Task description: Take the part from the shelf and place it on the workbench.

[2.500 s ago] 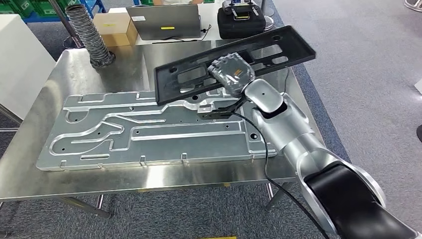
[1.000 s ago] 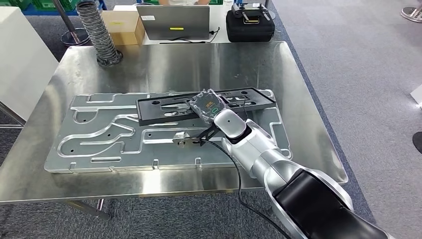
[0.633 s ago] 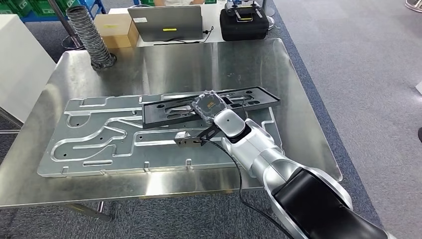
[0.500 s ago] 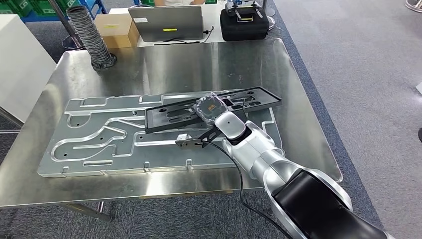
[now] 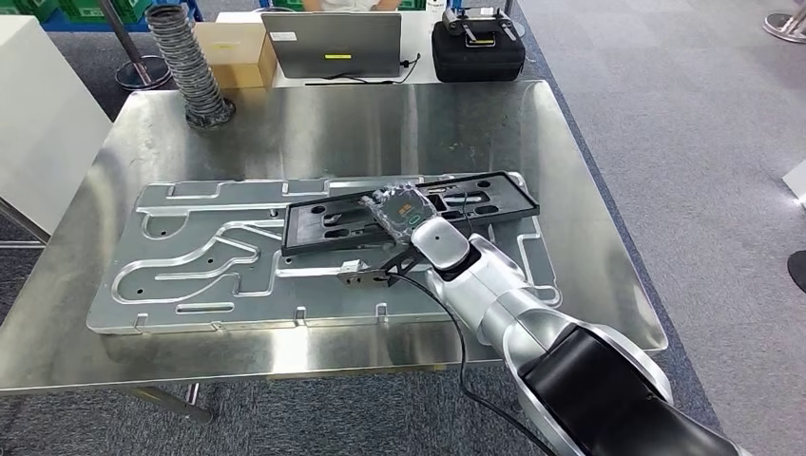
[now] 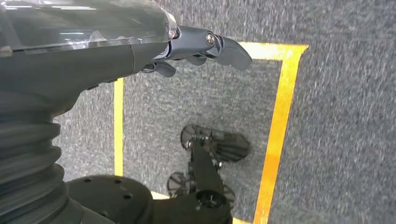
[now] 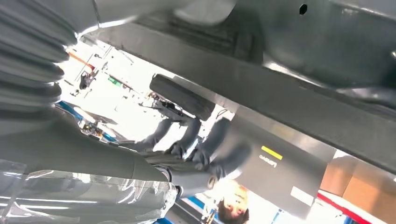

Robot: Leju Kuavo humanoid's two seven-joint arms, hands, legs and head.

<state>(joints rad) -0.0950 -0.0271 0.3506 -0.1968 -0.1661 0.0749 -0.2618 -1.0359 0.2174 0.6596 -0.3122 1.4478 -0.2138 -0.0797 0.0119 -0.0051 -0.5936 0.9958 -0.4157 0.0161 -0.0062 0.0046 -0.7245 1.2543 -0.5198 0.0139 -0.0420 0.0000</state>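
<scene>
One black part (image 5: 411, 211), a long flat frame with slots cut through it, is what I'm handling, and I see it lying across the far right portion of the big machined aluminium plate (image 5: 190, 256) on the steel workbench (image 5: 314, 123). My right hand (image 5: 404, 207), wrapped in clear plastic, sits on top of the frame near its middle, at about 10 to 11 o'clock from my forearm. I can't tell from the head view whether its fingers are clamped on the frame or only resting on it; the back of the hand hides them. In the right wrist view the underside of the frame runs close across the lens and the fingers (image 7: 187, 140) look curled beneath it, but it's too blurred for me to be sure.

My left hand (image 6: 196, 46) hangs at my side over grey carpet (image 6: 327, 140) marked with yellow tape (image 6: 278, 126). It holds nothing, its fingers loosely extended and slightly apart.

Off the plate's 11 o'clock corner, a ribbed grey hose (image 5: 190, 66) stands on the workbench. Beyond the far edge, at 12 o'clock, I see a cardboard box (image 5: 233, 52), a laptop (image 5: 333, 43) and a black case (image 5: 478, 47).
</scene>
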